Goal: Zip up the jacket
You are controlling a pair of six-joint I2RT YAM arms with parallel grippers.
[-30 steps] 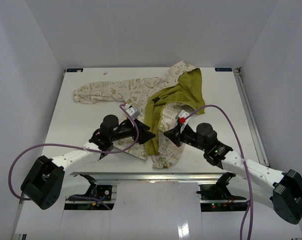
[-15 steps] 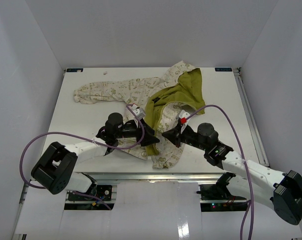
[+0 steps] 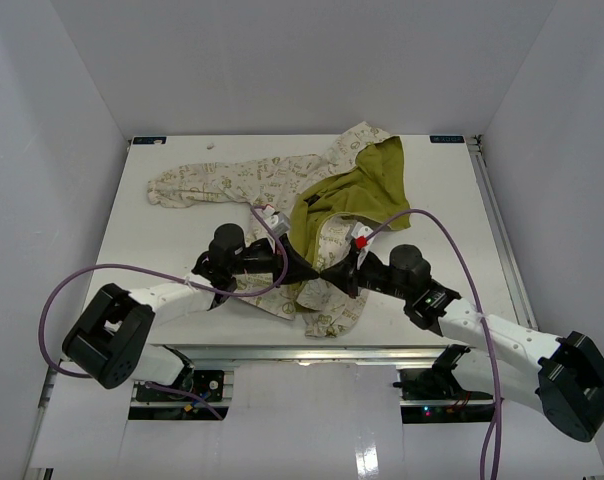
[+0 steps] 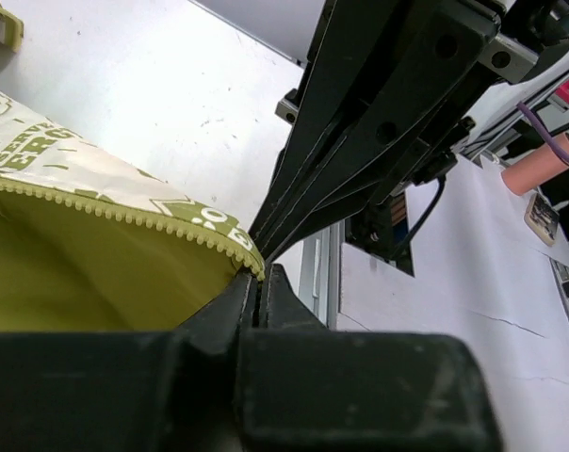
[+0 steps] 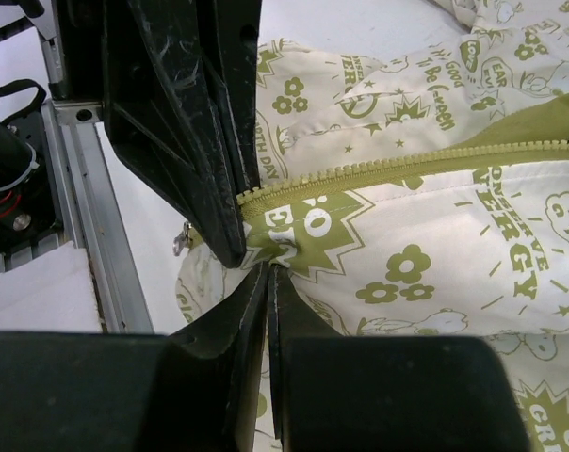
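Your left gripper point(image 3: 304, 268) is pinched closed on the jacket point(image 3: 354, 190), right at the end of its olive zipper edge point(image 4: 134, 218). The jacket lies open on the white tabletop point(image 3: 142, 250), one sleeve point(image 3: 212, 182) stretched left and the lining up. Your right gripper point(image 3: 334, 270), almost tip to tip with the left, is clamped on the patterned hem point(image 5: 303, 231) beside the zipper.

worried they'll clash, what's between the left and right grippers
Only a sliver of the jacket's zipper edge; left gripper and right gripper pinch it tip to tip, per the right wrist view.
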